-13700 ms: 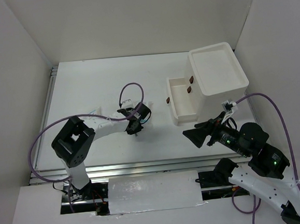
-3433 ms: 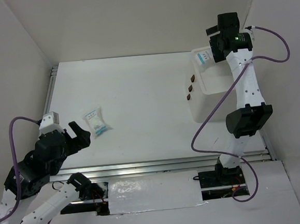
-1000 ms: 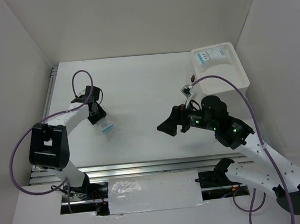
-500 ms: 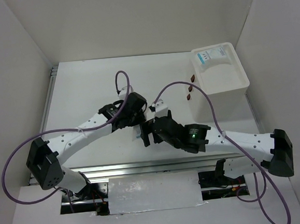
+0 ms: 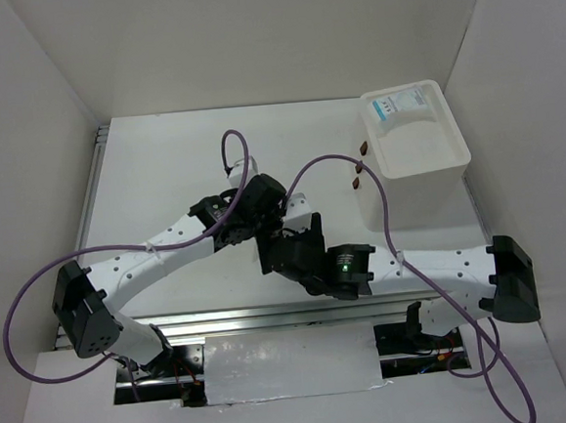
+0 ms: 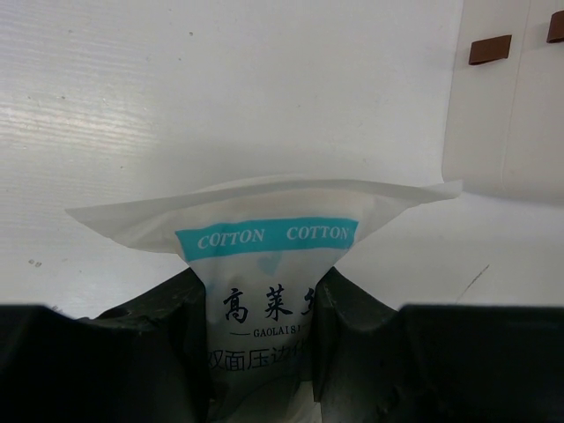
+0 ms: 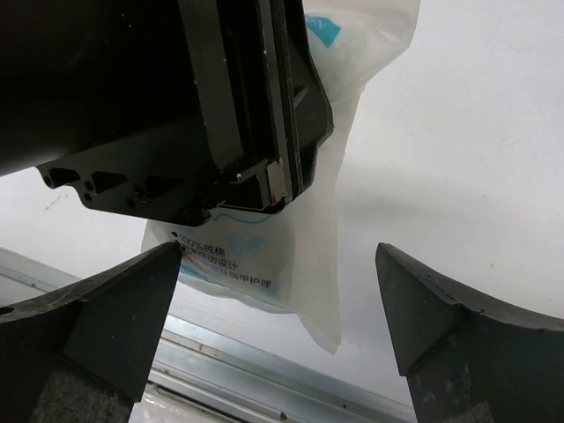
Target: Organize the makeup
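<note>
The left gripper (image 6: 260, 328) pinches the white plastic cotton-pad packet with a light-blue band (image 6: 264, 251), carried in from the left of the white table (image 5: 161, 152) — the right gripper (image 7: 282, 308) has met it mid-table, fingers spread wide either side. Likely a handover toward the big white drawer box (image 5: 410, 201).

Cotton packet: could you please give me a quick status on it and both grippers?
Left gripper shut on cotton packet. Right gripper open, jaws either side of it. Second packet atop white box.

White drawer box (image 5: 420, 147) stands far right on table (image 5: 181, 161)
</note>
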Robot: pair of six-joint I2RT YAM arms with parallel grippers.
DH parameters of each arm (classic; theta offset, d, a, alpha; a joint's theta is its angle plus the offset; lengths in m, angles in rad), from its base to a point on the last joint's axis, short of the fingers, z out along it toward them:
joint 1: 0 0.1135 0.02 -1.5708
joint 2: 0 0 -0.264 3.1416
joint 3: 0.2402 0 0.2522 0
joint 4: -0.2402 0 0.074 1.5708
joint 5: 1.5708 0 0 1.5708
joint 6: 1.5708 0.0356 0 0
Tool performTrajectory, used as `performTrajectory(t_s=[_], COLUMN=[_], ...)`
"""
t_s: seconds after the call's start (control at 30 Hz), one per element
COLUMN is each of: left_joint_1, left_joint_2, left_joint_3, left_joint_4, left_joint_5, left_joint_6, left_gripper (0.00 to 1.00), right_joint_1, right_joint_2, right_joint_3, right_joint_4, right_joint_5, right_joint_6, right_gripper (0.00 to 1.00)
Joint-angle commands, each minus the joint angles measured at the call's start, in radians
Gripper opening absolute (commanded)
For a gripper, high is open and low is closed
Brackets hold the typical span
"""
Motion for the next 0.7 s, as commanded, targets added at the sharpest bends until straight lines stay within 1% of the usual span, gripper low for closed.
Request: performTrajectory(t_s=[0.0,0.17,0.3,0.37,0.43,0.47,0.5,0.53,0.57,0.67], left_joint_1=[-0.025,-0.025,-0.025,-0.025,-0.025,-0.025,-0.028,-0.03,-0.034,-0.04], left_joint_2=[0.021,0.044,0.066,0.067,0.056,0.053,0.046,0.044,0.04,0.032], left_joint_3=[0.036,0.065,0.088,0.088,0.082,0.08,0.082,0.086,0.092,0.095], left_joint_4=[-0.042,-0.065,-0.076,-0.071,-0.06,-0.056,-0.056,-0.062,-0.07,-0.08], left_joint_5=[-0.024,-0.048,-0.051,-0.043,-0.031,-0.026,-0.025,-0.026,-0.034,-0.043], left_joint_6=[-0.036,-0.038,-0.033,-0.032,-0.035,-0.036,-0.039,-0.041,-0.042,-0.052], left_gripper=[0.38,0.38,0.39,0.38,0.38,0.38,0.38,0.38,0.38,0.38], right_joint_1=[0.024,0.043,0.047,0.05,0.05,0.05,0.05,0.05,0.05,0.049], right_joint_2=[-0.056,-0.124,-0.145,-0.151,-0.127,-0.08,-0.049,-0.02,0.032,0.1], right_joint_3=[0.001,-0.029,-0.032,-0.045,-0.039,-0.004,0.021,0.049,0.093,0.138], right_joint_4=[0.147,0.196,0.175,0.197,0.185,0.169,0.14,0.057,0.026,-0.045], right_joint_5=[0.019,-0.032,-0.032,-0.026,0.011,0.031,0.052,0.083,0.141,0.238], right_joint_6=[-0.013,-0.011,-0.002,-0.005,-0.002,-0.002,0.021,0.049,0.091,0.165], right_gripper=[1.0,1.0,1.0,1.0,1.0,1.0,1.0,1.0,1.0,1.0])
